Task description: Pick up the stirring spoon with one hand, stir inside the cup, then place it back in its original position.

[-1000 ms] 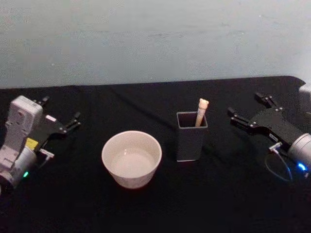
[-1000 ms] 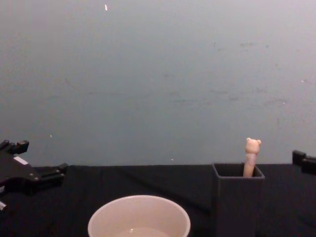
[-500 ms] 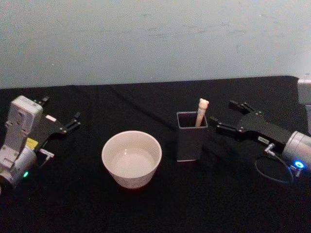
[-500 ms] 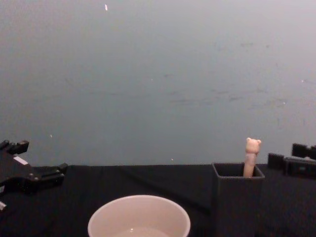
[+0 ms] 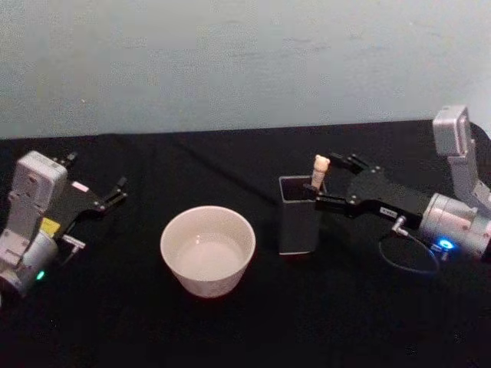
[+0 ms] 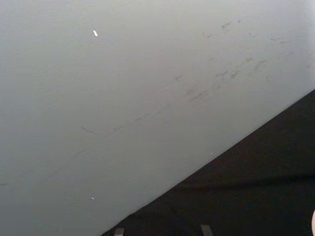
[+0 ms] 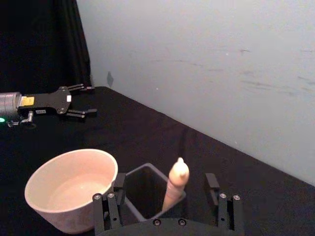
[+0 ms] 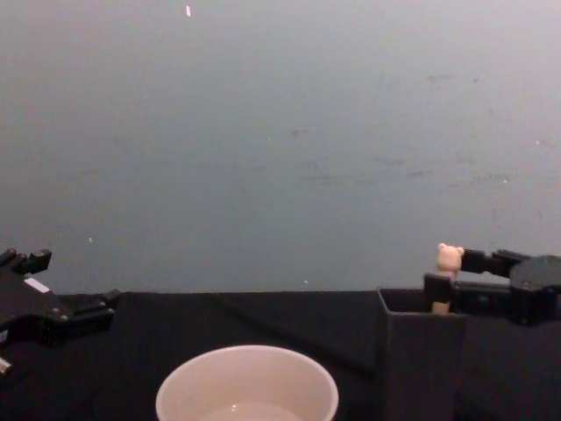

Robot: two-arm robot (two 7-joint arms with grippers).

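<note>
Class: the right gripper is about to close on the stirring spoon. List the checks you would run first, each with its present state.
1. Right gripper open: ok.
2. Stirring spoon centred between its fingers: ok.
3. Spoon standing in the holder box: ok.
4. Fingers clear of the box rim: cannot tell.
5. Cup upright, apart from the box: ok.
6. Left gripper parked far left, away from the cup: ok.

On my feed the left gripper (image 5: 97,172) is matte black on a chunky light-grey wrist block (image 5: 31,192), with a yellow sticker (image 5: 50,227), a pale label (image 5: 80,186) and a green LED (image 5: 40,275). My right gripper (image 5: 328,181) is black too, with a silver round wrist (image 5: 460,222), blue LED (image 5: 444,245), thin looped cable (image 5: 403,259) and little screws (image 7: 153,222) by the finger bases.
</note>
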